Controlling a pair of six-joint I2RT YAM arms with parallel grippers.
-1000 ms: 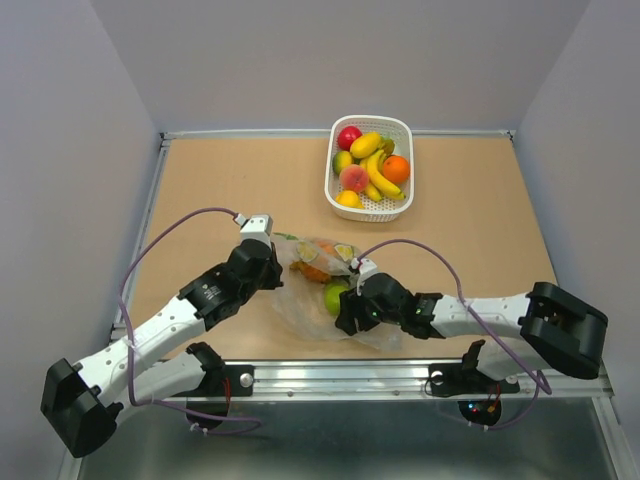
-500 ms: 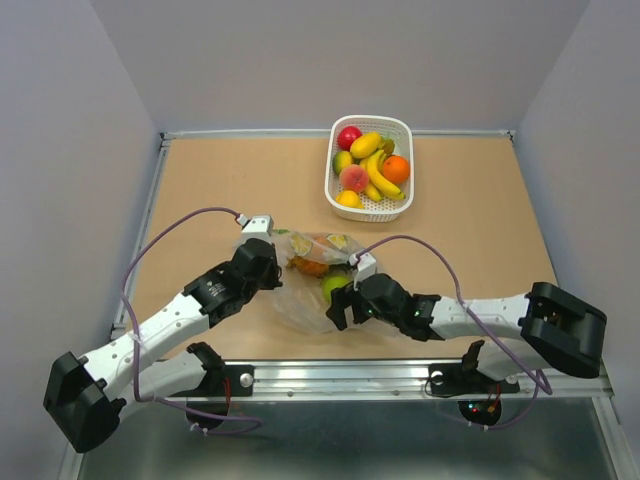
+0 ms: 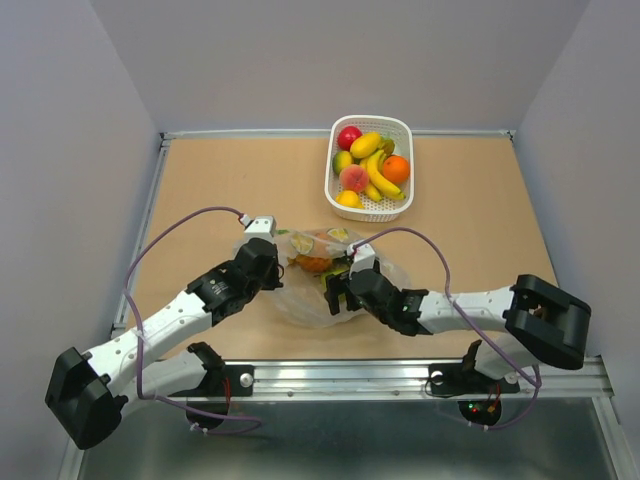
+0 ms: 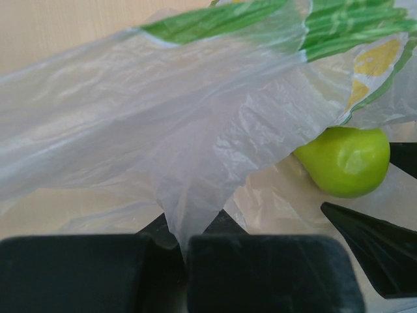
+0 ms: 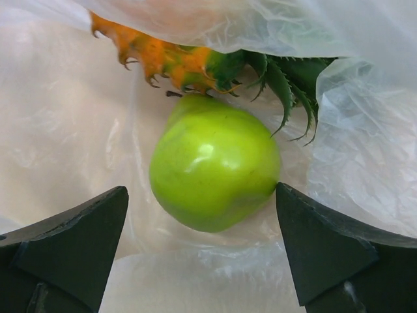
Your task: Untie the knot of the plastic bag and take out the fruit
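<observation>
Near the front edge of the table (image 3: 220,180), the left gripper (image 4: 182,244), closed on the plastic bag (image 4: 195,130), holds it up, probably so the wide-open right gripper (image 5: 201,195) can reach the green fruit (image 5: 214,171).

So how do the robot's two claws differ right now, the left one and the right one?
The left gripper is shut, pinching a fold of the plastic bag; the right gripper is wide open and holds nothing. The left gripper touches the bag; the right gripper straddles the green fruit with one finger touching it. Both are black, two-fingered and at the same bag.
</observation>
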